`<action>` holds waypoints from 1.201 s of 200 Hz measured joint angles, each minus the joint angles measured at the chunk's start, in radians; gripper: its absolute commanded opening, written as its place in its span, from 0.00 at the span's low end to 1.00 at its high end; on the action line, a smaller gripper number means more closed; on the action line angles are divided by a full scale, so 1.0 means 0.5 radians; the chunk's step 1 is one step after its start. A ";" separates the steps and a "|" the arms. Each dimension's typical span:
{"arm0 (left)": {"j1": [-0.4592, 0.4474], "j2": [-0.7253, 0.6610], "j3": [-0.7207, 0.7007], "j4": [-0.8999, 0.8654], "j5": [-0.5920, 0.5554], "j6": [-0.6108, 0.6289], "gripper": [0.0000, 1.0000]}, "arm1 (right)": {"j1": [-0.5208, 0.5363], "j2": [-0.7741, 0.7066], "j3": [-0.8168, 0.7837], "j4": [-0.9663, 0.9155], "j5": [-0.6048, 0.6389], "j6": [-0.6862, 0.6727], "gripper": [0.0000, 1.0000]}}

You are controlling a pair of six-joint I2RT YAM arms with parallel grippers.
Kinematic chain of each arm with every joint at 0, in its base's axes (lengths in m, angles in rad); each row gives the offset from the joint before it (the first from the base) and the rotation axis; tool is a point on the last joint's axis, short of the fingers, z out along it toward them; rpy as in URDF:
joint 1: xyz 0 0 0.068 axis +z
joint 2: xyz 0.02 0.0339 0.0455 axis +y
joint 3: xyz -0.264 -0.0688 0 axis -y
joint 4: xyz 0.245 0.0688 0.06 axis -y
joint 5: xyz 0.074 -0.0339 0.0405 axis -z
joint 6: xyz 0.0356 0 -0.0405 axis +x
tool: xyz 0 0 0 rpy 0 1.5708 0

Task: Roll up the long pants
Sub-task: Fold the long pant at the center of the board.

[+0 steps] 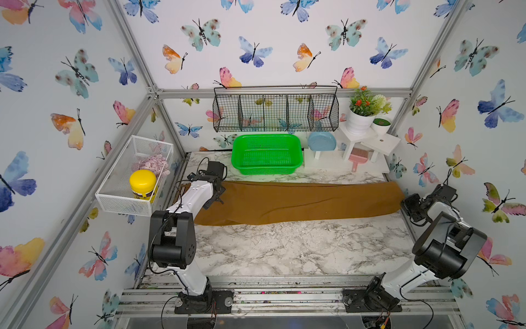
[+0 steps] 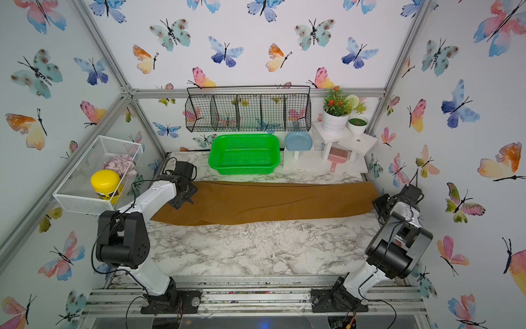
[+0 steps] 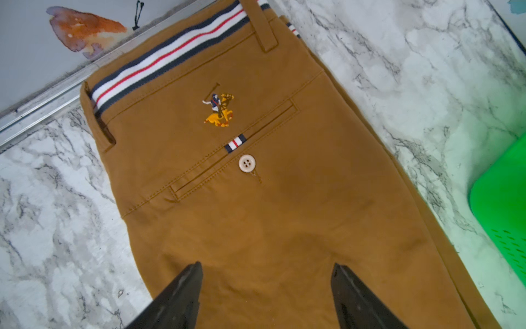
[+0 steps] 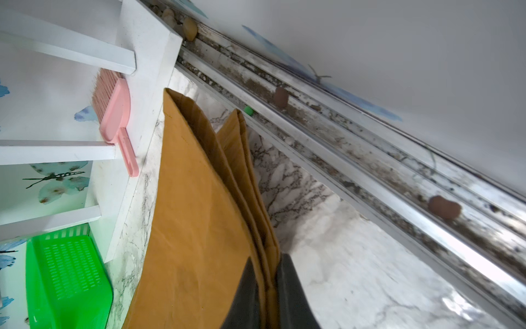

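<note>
The long pants [image 1: 299, 200] lie stretched in a flat band across the marble table [image 1: 284, 250], just in front of the green basket [image 1: 264, 170], and they reach well past both its ends. Beyond the basket's left end, the left gripper [image 3: 267, 266] hangs over the seat of the pants, near the pocket button [image 3: 247, 163] and striped waistband [image 3: 170, 54]. Its jaws are spread wide with nothing between them. Beyond the basket's right end, the right gripper [image 4: 269, 265] is pinched tight on the layered leg ends.
</note>
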State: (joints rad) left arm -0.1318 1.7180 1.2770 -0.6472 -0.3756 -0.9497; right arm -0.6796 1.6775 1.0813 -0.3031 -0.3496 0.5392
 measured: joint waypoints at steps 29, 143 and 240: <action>-0.035 0.108 0.062 0.018 0.082 0.007 0.76 | -0.008 -0.035 -0.003 -0.038 0.043 0.000 0.03; -0.132 0.259 0.086 0.077 0.171 0.006 0.74 | 0.160 -0.440 0.276 -0.081 0.386 -0.057 0.03; -0.481 0.585 0.336 0.114 0.218 -0.067 0.75 | 0.159 -0.570 0.492 -0.211 0.594 -0.137 0.03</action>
State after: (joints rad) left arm -0.3721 2.0106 1.4452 -0.5900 -0.2665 -0.9833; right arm -0.5999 1.3926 1.3273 -0.4088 -0.0528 0.4709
